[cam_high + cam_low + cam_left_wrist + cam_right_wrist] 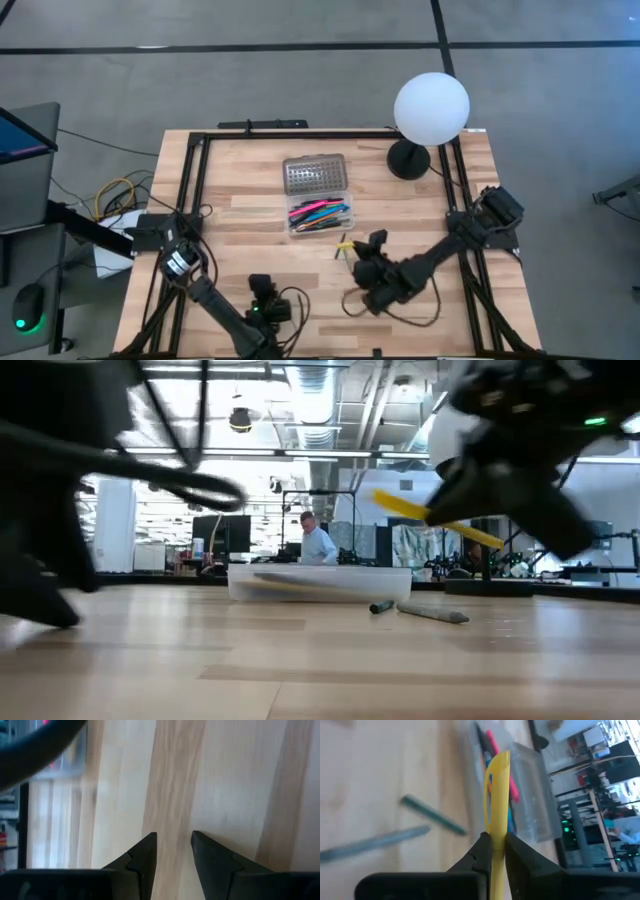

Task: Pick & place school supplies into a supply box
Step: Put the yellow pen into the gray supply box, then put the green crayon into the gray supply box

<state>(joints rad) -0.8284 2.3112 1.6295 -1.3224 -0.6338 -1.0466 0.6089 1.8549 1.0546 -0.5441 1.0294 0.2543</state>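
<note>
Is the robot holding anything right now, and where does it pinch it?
Yes. The right tool is shut on a yellow pen, pinching it near the middle, with both ends sticking out past the fingers. The left tool is open and holds nothing.

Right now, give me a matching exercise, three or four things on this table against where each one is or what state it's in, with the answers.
Things:
1. yellow pen
2. green pen
3. supply box
4. left tool

States:
A. open, over bare wood
B. lid open, pens inside
C. lying loose on the table
D. clamped in the right tool

Pairs: 1-D, 2-C, 3-B, 4-A
</note>
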